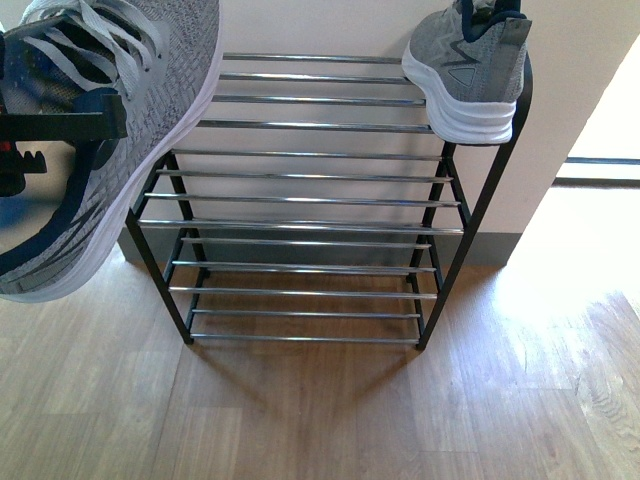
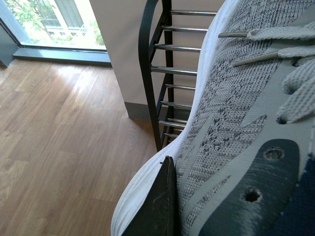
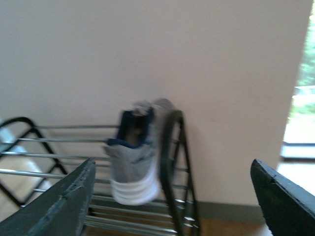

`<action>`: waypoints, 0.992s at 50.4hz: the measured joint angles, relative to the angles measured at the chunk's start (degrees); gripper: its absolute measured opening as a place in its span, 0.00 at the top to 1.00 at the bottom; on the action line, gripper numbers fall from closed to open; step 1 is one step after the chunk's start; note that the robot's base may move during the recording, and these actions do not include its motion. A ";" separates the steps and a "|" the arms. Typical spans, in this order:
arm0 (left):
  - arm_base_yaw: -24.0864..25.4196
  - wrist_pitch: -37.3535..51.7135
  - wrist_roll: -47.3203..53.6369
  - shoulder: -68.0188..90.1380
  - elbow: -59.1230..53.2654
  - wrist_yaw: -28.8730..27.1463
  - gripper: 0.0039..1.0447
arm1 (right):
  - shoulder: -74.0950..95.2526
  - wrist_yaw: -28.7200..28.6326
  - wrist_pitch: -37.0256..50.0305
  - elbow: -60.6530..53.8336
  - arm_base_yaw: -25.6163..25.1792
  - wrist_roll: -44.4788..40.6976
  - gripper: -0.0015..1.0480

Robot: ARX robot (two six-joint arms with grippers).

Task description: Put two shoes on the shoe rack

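Front view: a grey sneaker [image 1: 150, 120] fills the left side, raised clear of the floor [image 1: 320, 420] and tilted, its white sole turned toward the rack [image 1: 300, 225].
Left gripper [image 1: 95, 125]: clamped on that grey sneaker at its navy-lined opening; only a black part of it shows against the shoe.
Left wrist view: one black finger [image 2: 160, 206] lies pressed against the knit side of the grey sneaker, by the white sole; the laces run across the upper part, and the rack's left end frame stands just behind the shoe.
Second sneaker [image 1: 470, 70]: on the top shelf at its right end, touching the curved side frame, heel toward the camera, white sole on the chrome bars.
Rack: black frame with chrome-bar shelves, set on the wooden floor against a pale wall [image 1: 330, 25]; the lower shelves carry nothing.
Right gripper [image 3: 172, 164]: its two dark fingers are spread wide with nothing between them; it hangs in front of the rack's right end.
Right wrist view: blurred, yet the second sneaker shows on the top shelf beside the end frame.
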 joint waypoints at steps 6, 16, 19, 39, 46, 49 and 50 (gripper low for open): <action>0.00 0.00 0.00 0.00 0.00 0.04 0.99 | -5.88 5.86 -0.83 -7.02 3.26 -6.29 0.41; 0.00 0.00 0.00 0.00 0.00 -0.02 0.99 | -12.92 9.70 -0.81 -13.94 7.23 -8.00 0.72; 0.00 0.00 0.00 0.00 0.00 0.02 0.99 | -15.56 11.02 -1.25 -16.11 8.44 -8.37 0.83; 0.00 0.00 0.00 0.00 0.00 0.02 0.99 | -31.30 16.81 -8.85 -24.50 14.19 -8.72 0.99; 0.00 0.00 0.00 0.00 0.00 0.02 0.99 | -35.30 20.52 -9.01 -27.30 18.69 -8.74 0.99; 0.00 0.02 0.00 0.00 0.00 0.04 0.99 | -36.81 21.03 -10.73 -28.02 18.73 -8.74 0.99; 0.00 0.02 0.00 0.00 0.00 0.02 0.99 | -37.92 21.11 -11.69 -28.02 18.73 -8.76 0.99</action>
